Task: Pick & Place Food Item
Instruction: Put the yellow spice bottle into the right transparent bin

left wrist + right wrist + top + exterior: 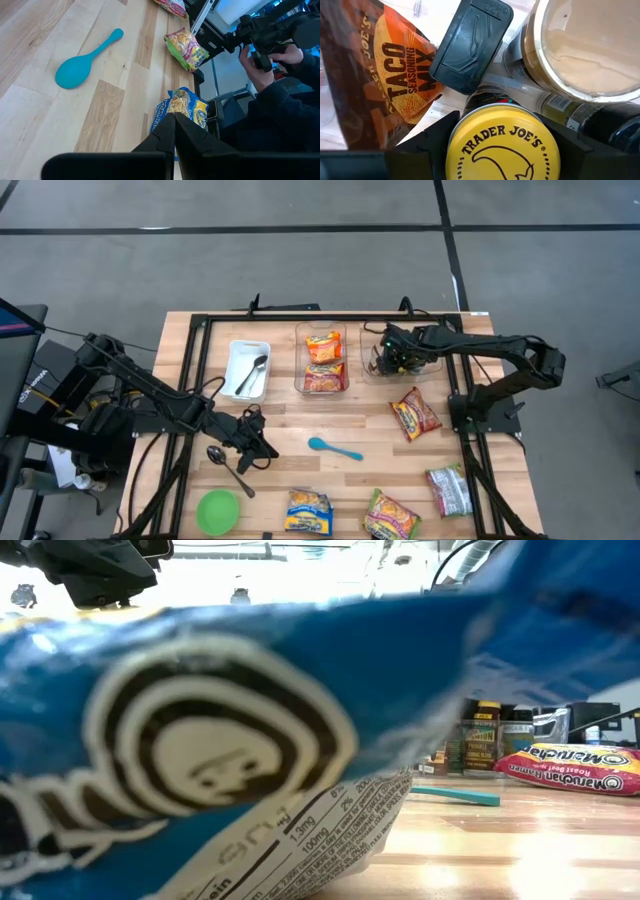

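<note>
My right gripper (384,360) (500,120) points down into a clear bin (368,376) at the table's far right. A jar with a yellow lid (502,150) stands upright between its parted fingers, beside a taco seasoning packet (395,75) and a cream-lidded jar (590,45). My left gripper (262,445) (175,120) hangs shut above the table's near left part, holding nothing, and points toward a blue noodle packet (182,107) (308,510) at the near edge. A second clear bin (300,385) holds one orange and one red noodle packet (322,360). My right gripper comes from above with one finger (432,137) on each side of the jar's yellow lid (465,150). The jar stands in the bin among the other containers. Whether the fingers touch the lid or the jar I cannot tell.
Noodle packets lie loose on the table (415,413) (448,490) (390,518). A teal spoon (335,447), a metal spoon (228,468), a green bowl (217,512) and a white tray (235,350) with spoons are there too. A person (280,100) stands beyond the near edge.
</note>
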Controlling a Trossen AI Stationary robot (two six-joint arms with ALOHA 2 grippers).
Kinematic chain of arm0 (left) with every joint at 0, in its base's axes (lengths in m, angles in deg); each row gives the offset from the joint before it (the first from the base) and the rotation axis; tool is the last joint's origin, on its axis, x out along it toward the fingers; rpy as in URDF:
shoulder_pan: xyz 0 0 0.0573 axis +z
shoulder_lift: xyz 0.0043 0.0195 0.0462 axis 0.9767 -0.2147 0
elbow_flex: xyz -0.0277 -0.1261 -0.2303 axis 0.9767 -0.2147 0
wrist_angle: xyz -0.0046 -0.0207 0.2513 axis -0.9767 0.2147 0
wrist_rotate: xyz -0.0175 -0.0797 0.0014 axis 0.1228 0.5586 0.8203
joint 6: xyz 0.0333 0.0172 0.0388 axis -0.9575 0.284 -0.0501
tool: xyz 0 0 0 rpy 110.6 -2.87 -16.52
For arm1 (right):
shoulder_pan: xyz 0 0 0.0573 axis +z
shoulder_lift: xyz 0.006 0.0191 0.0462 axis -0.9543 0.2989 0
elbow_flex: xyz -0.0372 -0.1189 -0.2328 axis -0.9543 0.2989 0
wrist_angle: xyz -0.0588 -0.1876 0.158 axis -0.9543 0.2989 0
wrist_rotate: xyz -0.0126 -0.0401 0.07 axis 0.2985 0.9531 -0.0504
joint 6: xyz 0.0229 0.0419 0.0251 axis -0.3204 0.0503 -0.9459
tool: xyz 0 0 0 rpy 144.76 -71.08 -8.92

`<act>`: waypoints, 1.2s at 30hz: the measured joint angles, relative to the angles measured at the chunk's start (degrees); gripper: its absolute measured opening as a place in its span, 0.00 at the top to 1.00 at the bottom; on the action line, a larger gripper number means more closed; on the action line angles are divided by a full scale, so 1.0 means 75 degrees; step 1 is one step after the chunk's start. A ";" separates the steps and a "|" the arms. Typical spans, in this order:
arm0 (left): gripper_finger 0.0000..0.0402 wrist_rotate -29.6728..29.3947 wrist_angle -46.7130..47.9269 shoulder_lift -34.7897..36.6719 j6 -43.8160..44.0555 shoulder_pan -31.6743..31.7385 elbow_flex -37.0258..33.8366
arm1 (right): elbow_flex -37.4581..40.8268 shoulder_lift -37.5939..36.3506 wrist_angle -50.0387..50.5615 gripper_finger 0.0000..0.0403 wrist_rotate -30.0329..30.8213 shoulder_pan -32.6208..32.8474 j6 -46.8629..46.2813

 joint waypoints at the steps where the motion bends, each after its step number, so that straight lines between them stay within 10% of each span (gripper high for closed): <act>1: 1.00 0.0000 0.0000 0.0000 0.0001 0.0000 0.0000 | 0.0000 0.0000 0.0000 0.43 0.0000 0.0000 0.0000; 36: 1.00 0.0000 0.0006 0.0000 0.0001 -0.0001 0.0000 | -0.0004 -0.0225 -0.0090 0.39 0.0236 0.0294 0.0192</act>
